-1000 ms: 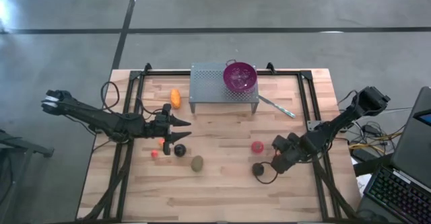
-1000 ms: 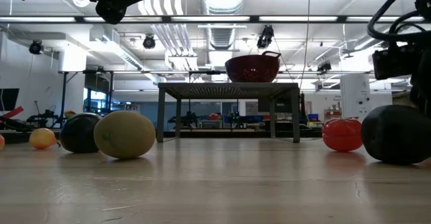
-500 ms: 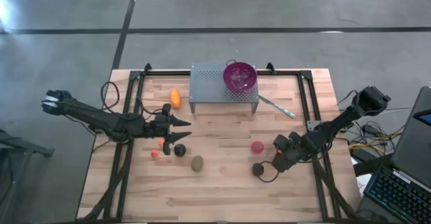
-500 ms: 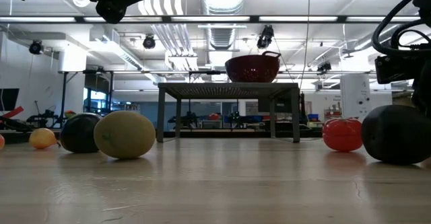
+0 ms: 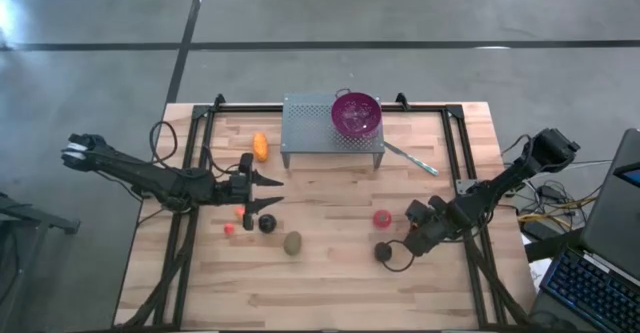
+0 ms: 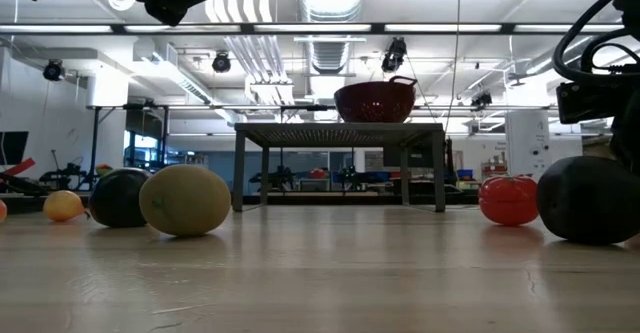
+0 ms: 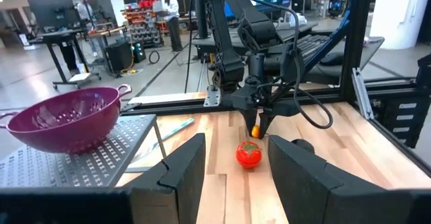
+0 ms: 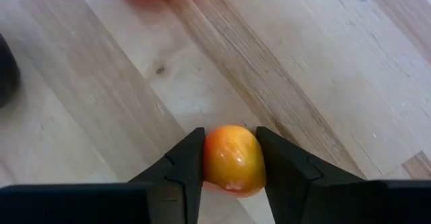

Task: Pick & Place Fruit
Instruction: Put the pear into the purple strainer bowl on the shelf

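Observation:
My right gripper (image 5: 408,235) stands near the table's right side, shut on a small orange ball (image 8: 232,158). A red ball (image 5: 382,218) and a near-black round (image 5: 384,252) rest on the table beside it. My left gripper (image 5: 277,191) hangs open above the table's left half and touches nothing. Below and near it lie a small orange ball (image 5: 239,211), a small red ball (image 5: 229,229), a second near-black round (image 5: 267,223) and the brown-green oval (image 5: 292,242). The elongated orange fruit (image 5: 261,146) lies farther back. My right gripper pinches the small orange ball between its two fingers, one pad (image 8: 192,158) on each opposite side (image 8: 210,155). The fingers come from above, slanting down. The left wrist view shows the ball (image 7: 254,131) at the fingertips, low over the wood; whether it is clear of the table I cannot tell.
A purple perforated bowl (image 5: 356,114) stands on a grey perforated metal stand (image 5: 310,125) at the table's far middle. A thin silver utensil (image 5: 410,157) lies right of the stand. Black frame rails (image 5: 200,143) run along the table's left, right and far sides. Bare wood fills the near middle.
In the low view my right gripper has sunk a little toward the table and then held still. My left gripper has shifted slightly, and part of it has left the low view's top edge. The fruits on the table have stayed where they were.

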You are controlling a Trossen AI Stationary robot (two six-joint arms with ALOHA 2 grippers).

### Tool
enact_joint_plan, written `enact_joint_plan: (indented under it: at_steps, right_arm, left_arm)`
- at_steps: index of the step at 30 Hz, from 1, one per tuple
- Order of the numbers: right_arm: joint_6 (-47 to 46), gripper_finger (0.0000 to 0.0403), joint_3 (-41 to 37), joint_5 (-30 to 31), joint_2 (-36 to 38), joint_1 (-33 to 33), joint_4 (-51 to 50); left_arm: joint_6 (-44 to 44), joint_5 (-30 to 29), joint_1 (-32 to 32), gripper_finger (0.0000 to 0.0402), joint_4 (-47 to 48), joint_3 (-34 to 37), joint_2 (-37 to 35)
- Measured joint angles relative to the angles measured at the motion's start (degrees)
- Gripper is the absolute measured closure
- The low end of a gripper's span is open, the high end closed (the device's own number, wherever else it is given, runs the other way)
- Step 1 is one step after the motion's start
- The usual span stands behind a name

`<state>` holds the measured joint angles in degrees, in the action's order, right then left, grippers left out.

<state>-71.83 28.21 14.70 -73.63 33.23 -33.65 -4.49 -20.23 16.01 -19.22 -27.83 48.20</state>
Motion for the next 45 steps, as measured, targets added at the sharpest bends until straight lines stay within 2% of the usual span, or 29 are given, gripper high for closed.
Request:
enact_joint_plan:
  at_steps: [6,13,24,45]
  right_arm:
    - [0.02,0.0295,0.0,0.2,0.0,0.0,0.02]
    - [-0.02,0.0286,-0.04,0.24,-0.02,0.0,0.09]
    - [0.0,0.0293,-0.04,0.67,-0.02,0.0,0.07]
    - [3.5,0.0292,1.25,1.6,0.0,-0.07,-0.69]
  left_arm:
    - [0.27,0.0,0.0,0.0234,0.0,0.0,0.01]
    - [0.41,-1.08,0.0,0.0234,-0.28,0.0,0.01]
    - [2.9,-13.74,-0.02,0.0234,-0.48,0.0,0.01]
    - [3.23,-13.92,-0.02,0.0234,-0.13,0.0,0.0]
